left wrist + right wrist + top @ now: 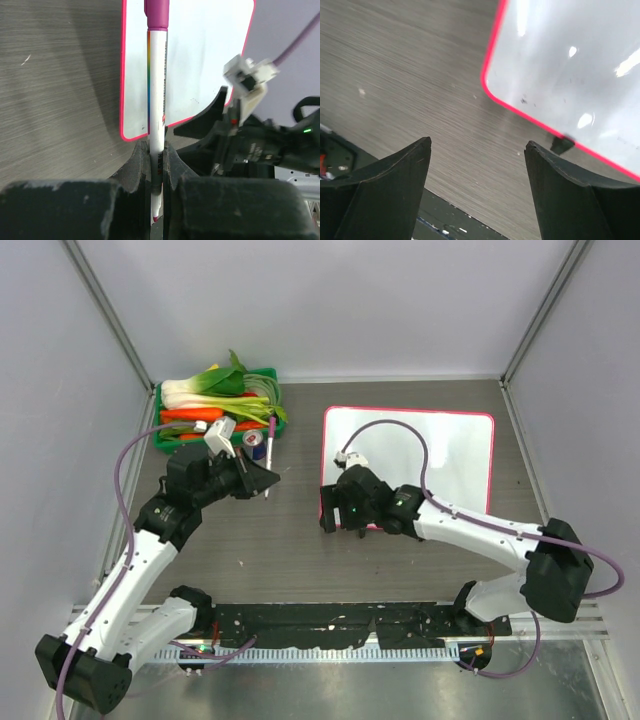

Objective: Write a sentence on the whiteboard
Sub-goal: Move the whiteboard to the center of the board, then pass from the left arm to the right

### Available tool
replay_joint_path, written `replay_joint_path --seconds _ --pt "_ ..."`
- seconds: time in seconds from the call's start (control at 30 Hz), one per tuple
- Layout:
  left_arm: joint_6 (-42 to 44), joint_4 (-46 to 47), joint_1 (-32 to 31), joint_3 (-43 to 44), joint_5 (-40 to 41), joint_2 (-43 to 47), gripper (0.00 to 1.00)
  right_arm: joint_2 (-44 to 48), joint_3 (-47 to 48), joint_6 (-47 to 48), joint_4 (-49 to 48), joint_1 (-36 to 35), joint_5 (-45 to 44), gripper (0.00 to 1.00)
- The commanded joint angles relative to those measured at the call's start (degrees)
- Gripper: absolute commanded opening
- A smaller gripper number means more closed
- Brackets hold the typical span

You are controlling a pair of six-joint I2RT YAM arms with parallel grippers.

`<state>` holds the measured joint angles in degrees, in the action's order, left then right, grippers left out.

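White-barrel marker (156,100) w/ magenta end pinched tight in left gripper (156,161), prob. readied for writing. Right gripper (478,143) spread wide, holding nothing, over near-left corner of whiteboard (440,450), which lies flat, far right. No sentence visible on it yet.

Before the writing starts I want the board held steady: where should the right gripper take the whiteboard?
The whiteboard lies flat, so only its thin pink rim can be pinched. Probably take the near-left corner, coming from the near edge, where the open right gripper faces it.
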<state>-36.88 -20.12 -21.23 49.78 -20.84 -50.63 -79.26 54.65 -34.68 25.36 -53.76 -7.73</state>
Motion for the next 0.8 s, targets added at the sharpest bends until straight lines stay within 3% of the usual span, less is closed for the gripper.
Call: replay_joint_path --seconds 0.0,0.13,0.23,0.33,0.53,0.77 --pt "1.9 1.1 0.3 1.7 -4.0 -0.4 0.00 3.9 7.3 7.2 -1.2 2.6 1.9 0.82" --pt "2.3 2.4 0.2 1.6 -7.5 -0.7 0.00 6.5 8.4 6.5 -8.5 10.2 16.0 0.83" --pt "2.3 4.1 0.2 1.2 -10.4 -1.1 0.00 7.6 7.0 1.6 -19.5 15.9 28.7 0.84" --pt "1.5 6.9 0.1 0.9 -14.1 -1.6 0.00 5.8 7.9 -1.6 -25.0 17.5 36.8 0.83" --pt "1.3 8.9 -1.4 2.2 -17.2 -4.3 0.00 1.5 8.7 -8.5 -39.0 17.5 45.7 0.74" --pt "1.4 10.1 -2.9 3.1 -17.8 -6.6 0.00 -1.5 10.0 -10.2 -41.2 16.9 47.3 0.67"
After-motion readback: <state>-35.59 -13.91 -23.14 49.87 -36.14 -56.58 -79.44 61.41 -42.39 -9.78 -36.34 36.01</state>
